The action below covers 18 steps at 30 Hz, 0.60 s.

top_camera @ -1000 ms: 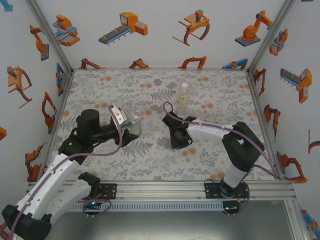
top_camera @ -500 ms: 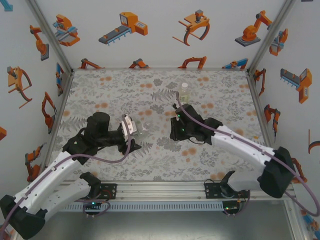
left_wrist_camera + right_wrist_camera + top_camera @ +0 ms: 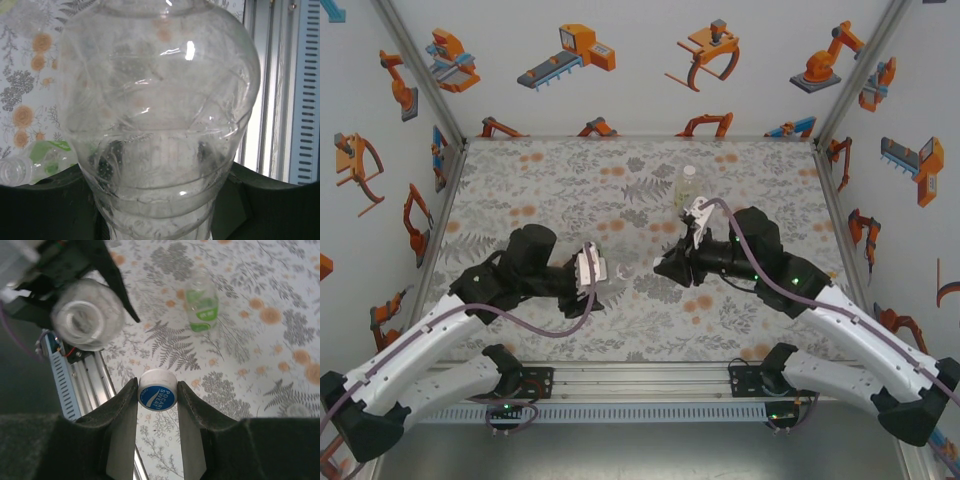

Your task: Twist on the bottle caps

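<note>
The flower-and-fern patterned table (image 3: 520, 180) has both arms stretched out over its near half, the left arm (image 3: 430, 335) and the right arm (image 3: 840, 320) angled in so that their ends face each other near the middle, close but apart. The left gripper (image 3: 603, 270) is closed around the colourless bottle (image 3: 160, 115), clamped low on its body and holding it up off the table, with the open, uncapped mouth turned toward the other arm. At the far side of the table the pale yellow bottle (image 3: 688, 188) stands upright by itself, well clear of both grippers. The green-tinted bottle (image 3: 201, 302) stands upright on the table, not held by anything. The right gripper (image 3: 157, 390) has its fingers drawn in tight on a white bottle cap (image 3: 157, 394), pinched by its rim, the blue Pocari Sweat print on its face showing between the fingers.
</note>
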Motion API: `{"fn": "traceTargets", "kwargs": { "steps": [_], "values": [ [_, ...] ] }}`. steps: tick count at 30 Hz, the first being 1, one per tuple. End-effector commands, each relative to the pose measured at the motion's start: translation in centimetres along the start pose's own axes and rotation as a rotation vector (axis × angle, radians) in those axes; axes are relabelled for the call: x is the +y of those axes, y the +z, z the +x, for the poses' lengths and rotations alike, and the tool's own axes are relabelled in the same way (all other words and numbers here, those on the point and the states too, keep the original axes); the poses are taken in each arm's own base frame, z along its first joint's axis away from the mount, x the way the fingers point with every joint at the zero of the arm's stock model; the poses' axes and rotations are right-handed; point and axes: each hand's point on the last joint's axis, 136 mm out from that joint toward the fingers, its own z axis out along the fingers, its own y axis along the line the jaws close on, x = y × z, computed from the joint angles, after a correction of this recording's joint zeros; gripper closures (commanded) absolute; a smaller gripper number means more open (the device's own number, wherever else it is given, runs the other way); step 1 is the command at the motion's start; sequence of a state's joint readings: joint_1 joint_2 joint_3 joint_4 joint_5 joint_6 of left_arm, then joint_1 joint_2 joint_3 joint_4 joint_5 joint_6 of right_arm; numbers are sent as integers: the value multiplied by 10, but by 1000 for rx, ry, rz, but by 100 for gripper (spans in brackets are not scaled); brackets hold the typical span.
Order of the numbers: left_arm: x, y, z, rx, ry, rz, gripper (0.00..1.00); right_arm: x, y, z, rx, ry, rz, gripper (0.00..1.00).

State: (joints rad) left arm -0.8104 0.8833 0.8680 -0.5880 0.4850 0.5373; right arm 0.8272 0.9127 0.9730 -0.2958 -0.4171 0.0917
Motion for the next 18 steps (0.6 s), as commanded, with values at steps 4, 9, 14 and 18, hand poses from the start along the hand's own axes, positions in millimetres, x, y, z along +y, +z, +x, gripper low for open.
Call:
{"fn": "traceTargets", "kwargs": {
  "steps": [4, 9, 14, 18],
  "values": [
    [-13, 7, 5, 111, 70, 42, 100, 58, -18, -25, -120, -372, -246, 100],
    [-21, 14, 3, 127, 86, 70, 100, 71, -14, -16, -110, -495, -301, 100],
    [-23, 16, 0, 129, 92, 80, 100, 74, -7, -12, -81, -498, -319, 100],
    [-23, 16, -2, 125, 99, 83, 100, 80, -4, -7, -67, -503, -361, 100]
  ]
}}
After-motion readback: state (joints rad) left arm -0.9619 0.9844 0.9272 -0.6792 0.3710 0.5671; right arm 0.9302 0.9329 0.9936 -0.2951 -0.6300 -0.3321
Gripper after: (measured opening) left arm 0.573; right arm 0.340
